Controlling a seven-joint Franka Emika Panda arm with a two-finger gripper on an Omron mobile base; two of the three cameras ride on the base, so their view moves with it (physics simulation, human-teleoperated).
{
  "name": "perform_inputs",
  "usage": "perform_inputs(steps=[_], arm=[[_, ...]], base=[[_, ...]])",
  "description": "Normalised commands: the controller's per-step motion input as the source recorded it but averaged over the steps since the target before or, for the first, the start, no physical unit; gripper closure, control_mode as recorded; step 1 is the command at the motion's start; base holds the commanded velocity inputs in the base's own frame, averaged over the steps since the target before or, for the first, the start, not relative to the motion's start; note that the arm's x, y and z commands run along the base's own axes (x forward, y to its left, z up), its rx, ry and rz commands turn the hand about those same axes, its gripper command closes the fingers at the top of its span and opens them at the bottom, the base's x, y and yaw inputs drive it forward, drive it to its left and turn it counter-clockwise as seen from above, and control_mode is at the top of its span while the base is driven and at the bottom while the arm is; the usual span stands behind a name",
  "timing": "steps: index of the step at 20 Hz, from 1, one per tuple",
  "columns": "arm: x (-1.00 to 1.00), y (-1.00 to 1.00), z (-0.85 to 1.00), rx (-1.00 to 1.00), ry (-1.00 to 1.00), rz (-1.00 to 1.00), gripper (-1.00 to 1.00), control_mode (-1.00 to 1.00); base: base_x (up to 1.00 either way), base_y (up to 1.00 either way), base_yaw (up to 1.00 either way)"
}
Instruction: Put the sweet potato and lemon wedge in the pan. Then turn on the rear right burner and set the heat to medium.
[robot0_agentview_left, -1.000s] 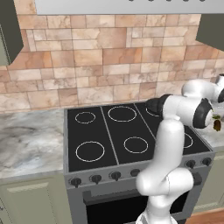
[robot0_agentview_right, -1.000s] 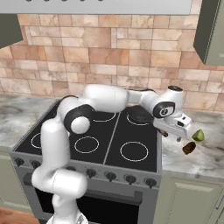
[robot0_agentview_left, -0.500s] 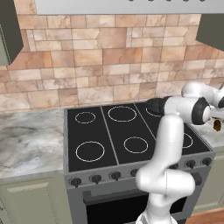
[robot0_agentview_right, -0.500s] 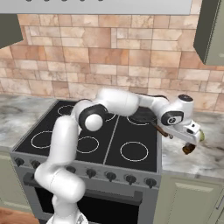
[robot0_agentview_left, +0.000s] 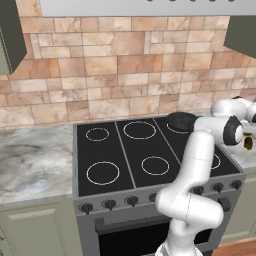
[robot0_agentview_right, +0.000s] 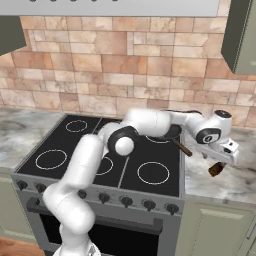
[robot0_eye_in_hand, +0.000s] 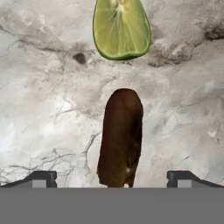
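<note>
Brown sweet potato (robot0_eye_in_hand: 120, 138) sat centred between the gripper's (robot0_eye_in_hand: 112, 178) spread fingers, ungrasped; next: descend, clamp.

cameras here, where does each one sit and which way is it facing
Left base view: behind the arm's left, looking forward and down over the cooktop; arm rises lower right.
Right base view: behind its right, same cooktop; arm rises lower left, tool over the counter.
Hand view: on the hand, looking down at the sweet potato and lemon wedge; open fingertips at bottom.
Shared: both base views show the pan.
</note>
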Motion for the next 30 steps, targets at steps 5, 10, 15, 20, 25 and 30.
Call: perform_inputs(steps=[5, 10, 15, 20, 25, 30], arm=[[0.00, -0.02, -0.56, 0.02, 0.05, 0.00, -1.00, -1.00], [0.09, 0.00, -0.59, 0.01, 0.01, 0.00, -1.00, -1.00], [0.07, 0.00, -0.17, 0.01, 0.00, 0.00, -1.00, -1.00], [0.00, 0.00, 0.00, 0.00, 0.00, 0.00, 1.00, -1.00], [-0.03, 0.00, 0.03, 0.00, -0.01, 0.00, 1.00, -1.00], [-0.62, 0.04, 0.52, 0.00, -0.11, 0.00, 1.00, -1.00]], base=[[0.00, 0.00, 0.00], [0.00, 0.00, 0.00], [0.00, 0.00, 0.00], [0.00, 0.00, 0.00], [0.00, 0.00, 0.00], [0.00, 0.00, 0.00]])
